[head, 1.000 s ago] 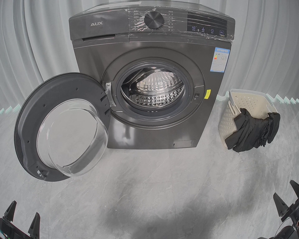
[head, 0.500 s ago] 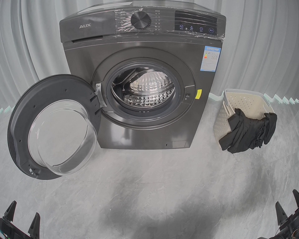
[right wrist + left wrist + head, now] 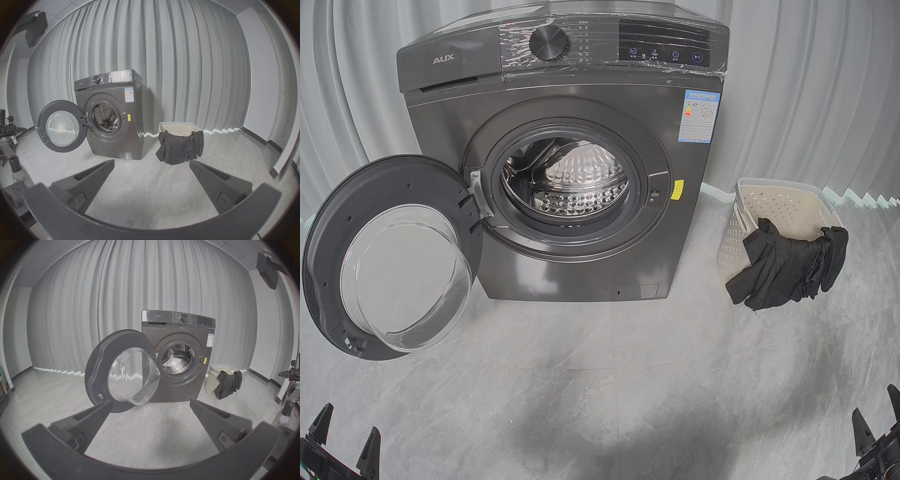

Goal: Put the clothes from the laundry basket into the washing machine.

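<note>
head view has panned right; the clothes (image 3: 787, 265) drape lengthwise along the front rim of the laundry basket (image 3: 781, 190), right of the washing machine (image 3: 581, 275), with left gripper (image 3: 151, 402) and right gripper (image 3: 151, 162) spread wide, empty.

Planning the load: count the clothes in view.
1: a black fabric garment draped over the front rim of the cream perforated plastic laundry basket; more could be hidden inside.

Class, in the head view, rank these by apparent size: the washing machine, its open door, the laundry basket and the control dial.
1. washing machine
2. open door, which swings nearer the camera, so it may look oversized
3. laundry basket
4. control dial, clearly smallest
</note>
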Robot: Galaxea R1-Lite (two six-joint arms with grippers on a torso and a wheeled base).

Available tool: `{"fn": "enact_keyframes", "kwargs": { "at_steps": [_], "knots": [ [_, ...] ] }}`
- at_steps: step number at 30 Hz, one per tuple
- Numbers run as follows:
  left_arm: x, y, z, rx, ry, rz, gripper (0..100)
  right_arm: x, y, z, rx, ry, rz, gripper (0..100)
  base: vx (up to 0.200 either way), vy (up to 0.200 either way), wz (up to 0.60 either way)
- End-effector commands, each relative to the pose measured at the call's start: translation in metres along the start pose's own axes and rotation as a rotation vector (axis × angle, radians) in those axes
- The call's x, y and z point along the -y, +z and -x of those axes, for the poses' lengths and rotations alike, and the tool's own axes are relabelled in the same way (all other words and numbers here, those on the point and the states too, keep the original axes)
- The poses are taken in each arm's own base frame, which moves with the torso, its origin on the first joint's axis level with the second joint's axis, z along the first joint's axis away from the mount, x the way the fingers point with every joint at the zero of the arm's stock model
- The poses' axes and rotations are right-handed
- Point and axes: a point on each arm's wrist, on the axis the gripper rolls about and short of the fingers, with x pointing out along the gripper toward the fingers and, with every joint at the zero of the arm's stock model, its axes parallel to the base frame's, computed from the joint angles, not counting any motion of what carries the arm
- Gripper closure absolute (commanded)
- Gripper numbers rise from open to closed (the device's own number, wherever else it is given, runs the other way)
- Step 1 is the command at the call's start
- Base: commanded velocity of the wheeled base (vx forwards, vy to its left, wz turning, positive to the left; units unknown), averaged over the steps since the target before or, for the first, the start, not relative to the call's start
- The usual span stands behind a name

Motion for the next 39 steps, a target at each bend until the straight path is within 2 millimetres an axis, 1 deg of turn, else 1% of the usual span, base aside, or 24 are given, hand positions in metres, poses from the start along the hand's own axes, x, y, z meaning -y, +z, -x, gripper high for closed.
{"fn": "enact_keyframes", "kwargs": {
  "at_steps": [1,10,19,37,39],
  "knots": [
    [-0.0001,-0.0051,0.0,0.002,0.0,-0.001,0,-0.0001,-0.0038,-0.0001,0.001,-0.001,0.0,0,0.0,-0.2,0.0],
    [-0.0001,-0.0051,0.0,0.002,0.0,0.001,0,-0.0001,-0.0035,0.0001,0.001,-0.001,0.0,0,0.0,-0.2,0.0],
    [-0.0001,-0.0051,0.0,0.002,0.0,0.007,0,0.0,-0.0038,0.0,0.001,0.001,0.0,0,0.0,0.0,0.0],
    [-0.0001,-0.0053,0.0,0.0,0.0,-0.005,0,-0.0001,-0.0038,-0.0001,0.001,-0.001,0.0,0,0.0,-0.2,0.0],
    [-0.0001,-0.0053,0.0,0.0,0.0,-0.004,0,0.0,-0.0038,0.0,0.001,0.001,0.0,0,0.0,0.0,0.0]
  ]
}}
